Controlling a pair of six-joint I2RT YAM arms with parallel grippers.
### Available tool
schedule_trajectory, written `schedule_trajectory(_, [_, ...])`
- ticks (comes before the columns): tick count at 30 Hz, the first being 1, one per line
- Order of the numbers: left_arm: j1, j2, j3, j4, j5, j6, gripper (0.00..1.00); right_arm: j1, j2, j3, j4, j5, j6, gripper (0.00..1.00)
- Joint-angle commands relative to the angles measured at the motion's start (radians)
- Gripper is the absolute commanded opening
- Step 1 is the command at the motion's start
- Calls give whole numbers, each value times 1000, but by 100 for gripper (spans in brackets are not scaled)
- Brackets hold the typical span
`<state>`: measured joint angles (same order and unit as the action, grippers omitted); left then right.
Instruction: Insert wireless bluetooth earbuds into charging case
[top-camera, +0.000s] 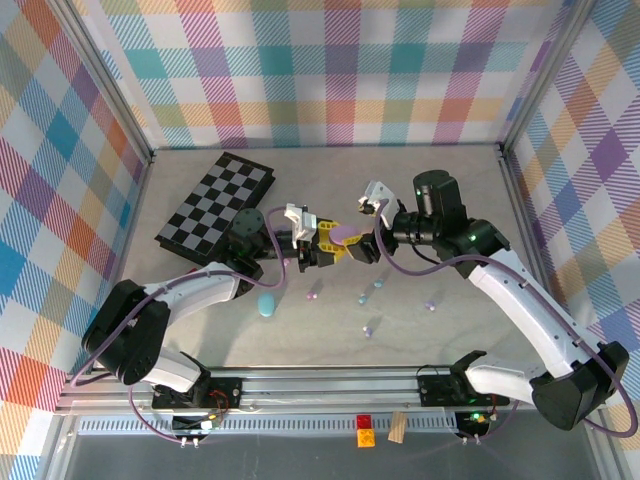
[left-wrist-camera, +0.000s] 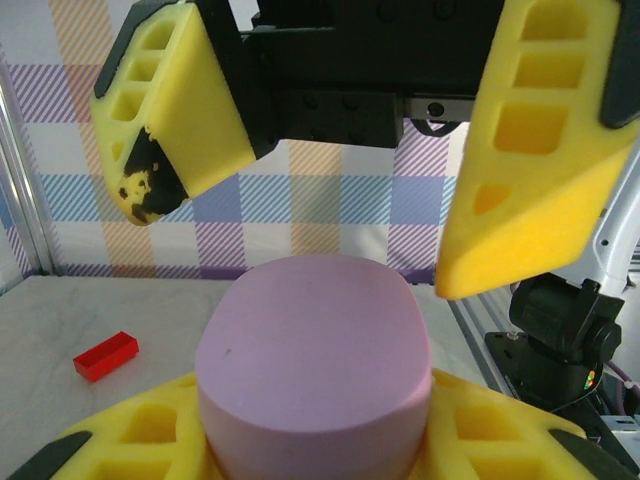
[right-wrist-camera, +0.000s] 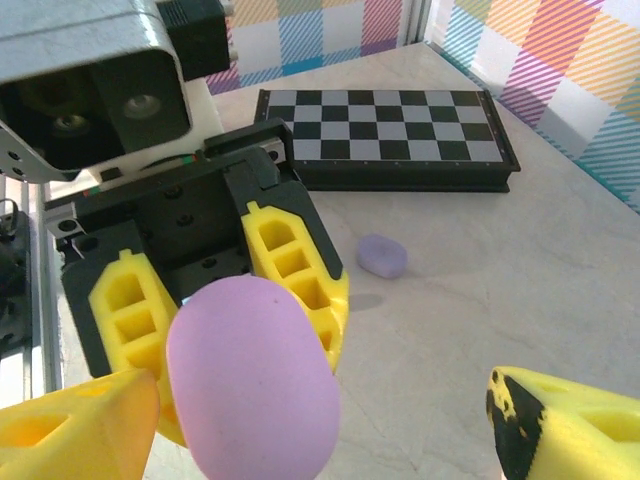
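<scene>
My left gripper (top-camera: 322, 246) is shut on a pink-lavender pebble-shaped charging case (top-camera: 347, 237), held above the table's middle. The left wrist view has the case (left-wrist-camera: 315, 360) wedged between my yellow fingers (left-wrist-camera: 130, 440), lid closed. My right gripper (top-camera: 366, 240) faces it, open, its yellow fingers (left-wrist-camera: 530, 170) spread to either side of the case and clear of it. From the right wrist the case (right-wrist-camera: 250, 380) stands between those open fingertips (right-wrist-camera: 560, 430). Several tiny earbuds lie on the table below, among them a pink one (top-camera: 313, 294), a blue one (top-camera: 364, 298) and a lavender one (top-camera: 430, 303).
A folded chessboard (top-camera: 215, 205) lies at the back left. A light blue case (top-camera: 266, 304) rests near the left arm, and a small lavender case (right-wrist-camera: 382, 256) sits before the board. A red block (left-wrist-camera: 105, 356) lies on the table. Red, yellow and wooden blocks (top-camera: 365, 428) sit on the front rail.
</scene>
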<state>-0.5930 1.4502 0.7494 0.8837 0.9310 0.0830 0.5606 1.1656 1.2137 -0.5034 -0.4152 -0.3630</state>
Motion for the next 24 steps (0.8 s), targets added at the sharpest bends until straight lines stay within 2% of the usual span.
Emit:
schedule_trajectory(1, [3, -30, 19, 1, 30, 17, 34, 7, 12, 38, -21, 7, -42, 84])
schedule_trajectory(6, [3, -30, 21, 2, 26, 15, 34, 20, 24, 44, -36, -6, -40, 84])
schedule_trajectory(16, [3, -33, 18, 4, 29, 12, 34, 41, 38, 55, -21, 127, -50, 85])
schedule_trajectory(24, [3, -31, 13, 6, 32, 16, 34, 41, -22, 12, 121, 249, -1, 85])
